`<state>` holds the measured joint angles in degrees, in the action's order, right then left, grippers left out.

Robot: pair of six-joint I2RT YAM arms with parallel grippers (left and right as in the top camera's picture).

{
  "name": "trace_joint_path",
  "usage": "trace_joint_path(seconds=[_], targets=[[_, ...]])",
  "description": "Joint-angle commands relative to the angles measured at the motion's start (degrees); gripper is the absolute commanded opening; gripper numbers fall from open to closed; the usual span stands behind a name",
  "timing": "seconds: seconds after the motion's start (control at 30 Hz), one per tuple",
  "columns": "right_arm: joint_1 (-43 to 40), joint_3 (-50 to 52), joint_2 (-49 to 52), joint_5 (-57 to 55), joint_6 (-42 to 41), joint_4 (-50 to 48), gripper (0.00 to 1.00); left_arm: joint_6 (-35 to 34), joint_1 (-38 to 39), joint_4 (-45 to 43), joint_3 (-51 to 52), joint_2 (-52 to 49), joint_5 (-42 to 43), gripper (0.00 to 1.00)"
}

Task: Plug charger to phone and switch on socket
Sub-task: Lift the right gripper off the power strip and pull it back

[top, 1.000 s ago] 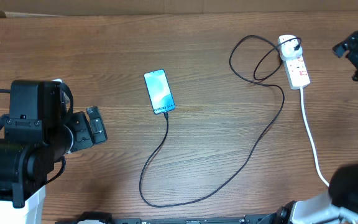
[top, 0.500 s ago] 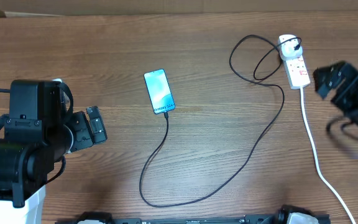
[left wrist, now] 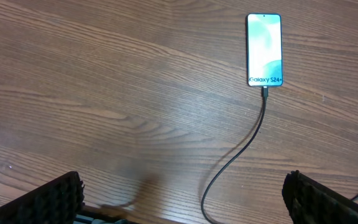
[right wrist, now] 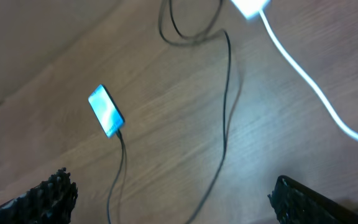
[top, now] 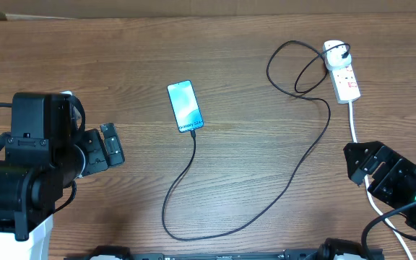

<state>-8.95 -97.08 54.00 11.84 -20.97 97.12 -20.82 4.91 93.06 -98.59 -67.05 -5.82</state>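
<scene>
The phone (top: 185, 106) lies screen-up mid-table, its screen light blue with "Galaxy S24" text; it also shows in the left wrist view (left wrist: 265, 50) and the right wrist view (right wrist: 106, 111). The charger cable (top: 266, 209) is plugged into the phone's lower end, loops across the table and runs up to the white socket strip (top: 343, 72) at the far right. My left gripper (top: 111, 148) is open and empty, left of the phone. My right gripper (top: 363, 170) is open and empty, near the table's front right, over the socket's white cord (top: 360, 155).
The cable loop (left wrist: 229, 180) lies to the front and right of the phone. A coil of black cable (top: 298, 68) sits just left of the socket. The white cord (right wrist: 309, 87) trails toward the front right edge.
My right arm has swung from beside the socket at the far right down toward the front right of the table. The left arm, phone and cable have not moved.
</scene>
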Motion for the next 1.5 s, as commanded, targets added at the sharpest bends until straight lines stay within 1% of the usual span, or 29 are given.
trace_joint_path(seconds=[0.0, 0.4, 0.6, 0.7, 0.8, 0.87, 0.97, 1.1, 1.23, 1.47], targets=[[0.3, 0.3, 0.1, 0.3, -0.1, -0.1, 1.0, 0.0, 0.2, -0.1, -0.1, -0.1, -0.1, 0.99], [0.3, 0.3, 0.1, -0.2, 0.2, -0.2, 1.0, 0.0, 0.2, -0.1, -0.1, -0.1, -0.1, 0.99], [0.3, 0.5, 0.1, -0.2, 0.2, -2.3, 1.0, 0.0, 0.2, -0.1, -0.1, -0.1, -0.1, 1.0], [0.3, 2.6, 0.1, -0.2, 0.5, -3.2, 1.0, 0.0, 0.2, -0.1, -0.1, -0.1, -0.1, 1.0], [0.3, 6.7, -0.6, 0.2, 2.9, -5.6, 1.0, 0.0, 0.2, -0.1, -0.1, -0.1, -0.1, 1.0], [0.3, 10.8, -2.2, 2.2, 5.9, -9.8, 1.0, 0.0, 0.2, -0.1, -0.1, -0.1, -0.1, 1.0], [1.2, 19.8, -6.4, 6.4, 10.0, -20.3, 1.0, 0.0, 0.2, -0.1, -0.1, -0.1, -0.1, 1.0], [4.8, 33.1, -14.0, 8.3, 10.6, -34.6, 1.0, 0.0, 0.2, -0.1, -0.1, -0.1, -0.1, 1.0], [7.3, 44.6, -22.2, 8.4, 10.6, -45.8, 1.0, 0.0, 0.2, -0.1, -0.1, -0.1, -0.1, 1.0], [7.8, 61.2, -32.7, 8.4, 10.9, -60.7, 1.0, 0.0, 0.2, -0.1, -0.1, -0.1, -0.1, 1.0]])
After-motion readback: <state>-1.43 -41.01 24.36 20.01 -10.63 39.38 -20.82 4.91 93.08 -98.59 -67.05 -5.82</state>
